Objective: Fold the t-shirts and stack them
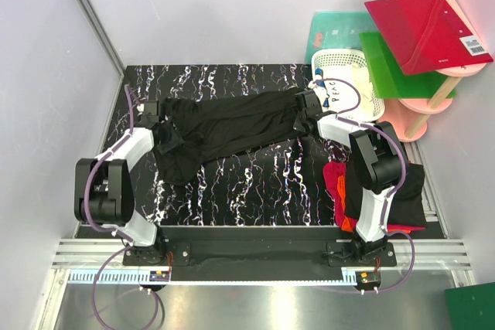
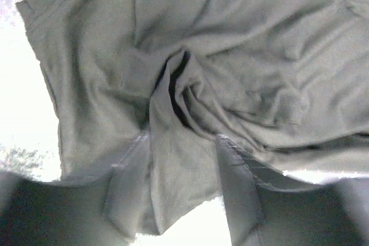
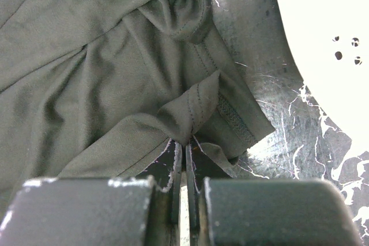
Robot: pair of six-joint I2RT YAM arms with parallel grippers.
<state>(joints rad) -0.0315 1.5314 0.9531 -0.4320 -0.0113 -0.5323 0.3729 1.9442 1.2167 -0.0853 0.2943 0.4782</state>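
Observation:
A black t-shirt [image 1: 232, 125] lies stretched and rumpled across the black marbled table [image 1: 255, 183], between my two grippers. My right gripper [image 1: 308, 104] is at the shirt's right end, near the basket. The right wrist view shows this gripper [image 3: 184, 142] shut on a pinched fold of the stitched hem of the shirt [image 3: 86, 56]. My left gripper [image 1: 165, 135] is over the shirt's bunched left end. The left wrist view shows this gripper [image 2: 179, 142] with its jaws apart; a loose flap of the shirt [image 2: 242, 56] hangs between them without filling the gap.
A heap of red and orange t-shirts [image 1: 338, 183] and a black one [image 1: 410, 191] lies at the right, beside the right arm. A white lattice basket [image 1: 344, 67] stands at the back right. Behind it are red [image 1: 425, 25] and green [image 1: 394, 67] boards on a pink stand [image 1: 418, 106].

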